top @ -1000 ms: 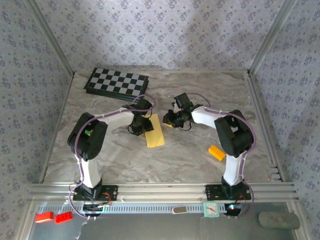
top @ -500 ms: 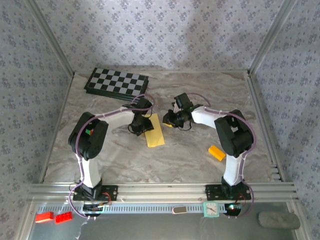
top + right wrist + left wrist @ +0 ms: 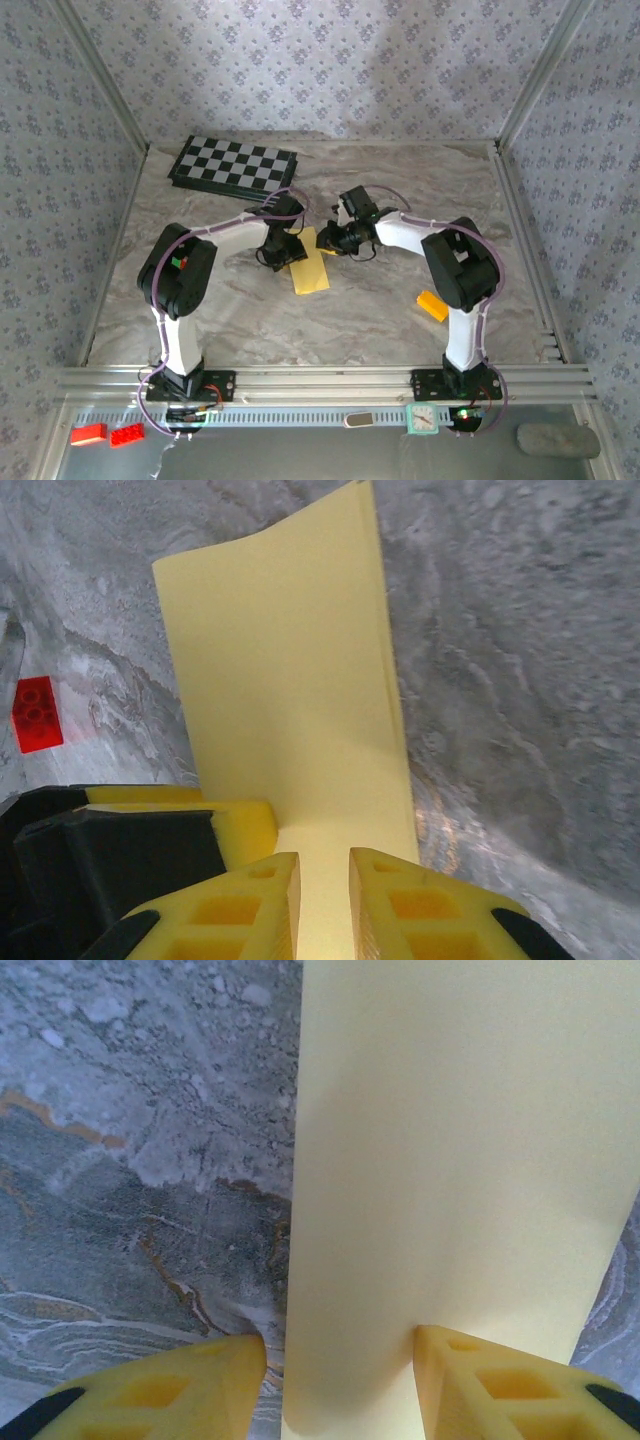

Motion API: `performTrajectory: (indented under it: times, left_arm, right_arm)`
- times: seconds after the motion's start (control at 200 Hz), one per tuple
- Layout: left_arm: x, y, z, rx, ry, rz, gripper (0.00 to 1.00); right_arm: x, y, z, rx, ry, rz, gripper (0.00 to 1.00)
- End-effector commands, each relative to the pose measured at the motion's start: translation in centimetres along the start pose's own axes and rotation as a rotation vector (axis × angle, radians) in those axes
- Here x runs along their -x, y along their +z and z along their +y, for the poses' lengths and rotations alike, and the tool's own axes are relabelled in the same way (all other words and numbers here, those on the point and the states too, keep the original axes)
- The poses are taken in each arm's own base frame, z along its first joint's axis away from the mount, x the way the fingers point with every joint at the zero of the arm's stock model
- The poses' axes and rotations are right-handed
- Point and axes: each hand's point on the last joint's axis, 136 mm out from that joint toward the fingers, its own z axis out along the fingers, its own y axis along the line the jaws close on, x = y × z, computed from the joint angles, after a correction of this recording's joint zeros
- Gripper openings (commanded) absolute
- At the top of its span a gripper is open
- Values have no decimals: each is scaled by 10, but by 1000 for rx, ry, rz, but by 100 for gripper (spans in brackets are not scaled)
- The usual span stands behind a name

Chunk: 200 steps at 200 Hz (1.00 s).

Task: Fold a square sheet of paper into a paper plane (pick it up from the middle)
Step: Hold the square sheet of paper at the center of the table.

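A folded sheet of thin pale-yellow paper (image 3: pixel 311 270), now a long narrow rectangle, lies flat on the grey marbled tabletop (image 3: pixel 400 190). It sits a short way toward the arm bases from the near right corner of the black-and-white folding checkerboard (image 3: pixel 233 165), which lies at the table's far left.

The left gripper (image 3: pixel 283 251) is down at the middle of the paper's long edge nearest the checkerboard. In the left wrist view its yellow fingers (image 3: pixel 180 1385) stand apart. One is on the bare table just beside the paper's long edge and the other overlaps the sheet, so the jaws straddle that edge without clamping it.

The right gripper (image 3: pixel 332 240) meets the sheet from the side away from the checkerboard. Its jaws are drawn nearly together with paper showing in the narrow gap, and whether they pinch the sheet cannot be told.

A small thick orange-yellow block (image 3: pixel 433 305) lies well apart from the checkerboard, beside the right arm.
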Motion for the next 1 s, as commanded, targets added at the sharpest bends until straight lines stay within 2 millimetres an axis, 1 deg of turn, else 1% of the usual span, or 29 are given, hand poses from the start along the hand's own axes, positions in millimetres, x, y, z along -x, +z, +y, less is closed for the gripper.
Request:
performTrajectory:
  times: [0.0, 0.385, 0.605, 0.71, 0.86, 0.995]
  left_arm:
    - [-24, 36, 42, 152, -7, 103, 47]
    - [-27, 43, 44, 156, 12, 123, 48]
    - [-30, 46, 46, 166, 29, 135, 49]
    - [-30, 48, 47, 168, 28, 138, 49]
    - [-31, 50, 49, 179, 21, 143, 49]
    - [-34, 53, 51, 186, 18, 155, 50]
  right_arm:
    - [-5, 5, 5, 11, -36, 41, 21]
    - [-4, 7, -2, -32, -32, 37, 20]
    - [6, -3, -9, -49, 3, -26, 20]
    - [8, -7, -9, -44, 1, -32, 20]
    - [3, 0, -9, -37, -8, 1, 20]
    - [-2, 5, -4, -28, -33, 34, 20]
